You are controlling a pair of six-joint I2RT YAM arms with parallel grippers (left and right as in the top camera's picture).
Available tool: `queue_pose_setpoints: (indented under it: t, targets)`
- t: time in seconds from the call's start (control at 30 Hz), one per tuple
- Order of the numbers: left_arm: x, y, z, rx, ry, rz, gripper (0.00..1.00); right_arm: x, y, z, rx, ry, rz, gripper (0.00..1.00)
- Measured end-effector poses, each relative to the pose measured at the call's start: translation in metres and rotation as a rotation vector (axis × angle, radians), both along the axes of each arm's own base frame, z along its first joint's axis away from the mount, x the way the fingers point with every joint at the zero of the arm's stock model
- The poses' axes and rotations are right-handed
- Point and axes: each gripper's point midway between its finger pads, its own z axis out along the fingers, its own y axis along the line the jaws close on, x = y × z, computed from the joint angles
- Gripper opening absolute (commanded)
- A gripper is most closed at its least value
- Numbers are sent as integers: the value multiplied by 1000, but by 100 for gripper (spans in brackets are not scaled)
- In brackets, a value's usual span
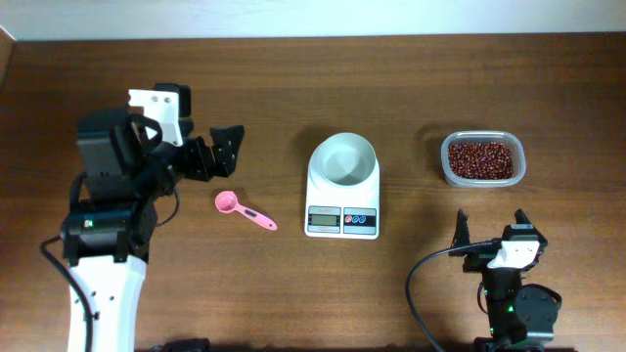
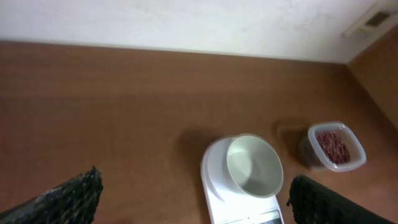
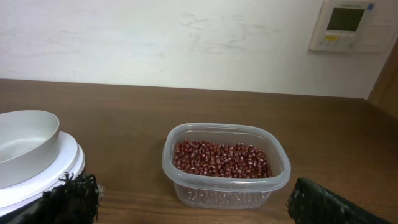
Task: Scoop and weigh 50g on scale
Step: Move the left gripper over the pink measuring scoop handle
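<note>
Scale (image 1: 343, 186) at bench (image 1: 293, 78) centre, display toward robot; white bowl (image 1: 343, 159) on top, empty. Pink scoop (image 1: 244, 209) flat on bench just left of scale. Bean tub (image 1: 481, 158) well right.

Likely step: fetch scoop. Pinch handle across width, near tail; keep cup level.

Left tool (image 1: 223, 154) released, empty, beyond scoop, pointing toward scale. Right tool (image 1: 491, 221) released, empty, near robot-side edge, facing tub.
</note>
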Motion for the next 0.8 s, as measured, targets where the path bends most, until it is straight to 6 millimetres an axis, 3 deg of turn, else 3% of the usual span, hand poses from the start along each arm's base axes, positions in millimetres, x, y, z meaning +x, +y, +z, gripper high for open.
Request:
queue_pose_setpoints:
  t: [0.1, 0.3, 0.67, 0.8]
  targets:
    - [-8, -3, -18, -18, 90, -14, 99, 0, 0, 0, 0, 0, 0, 99]
    - [-8, -3, -23, -17, 111, -10, 99, 0, 0, 0, 0, 0, 0, 99]
    - [-3, 25, -38, -89, 229, 253, 97, 0, 0, 0, 0, 0, 0, 99]
    - [-4, 29, -50, -89, 355, 297, 95, 0, 0, 0, 0, 0, 0, 99]
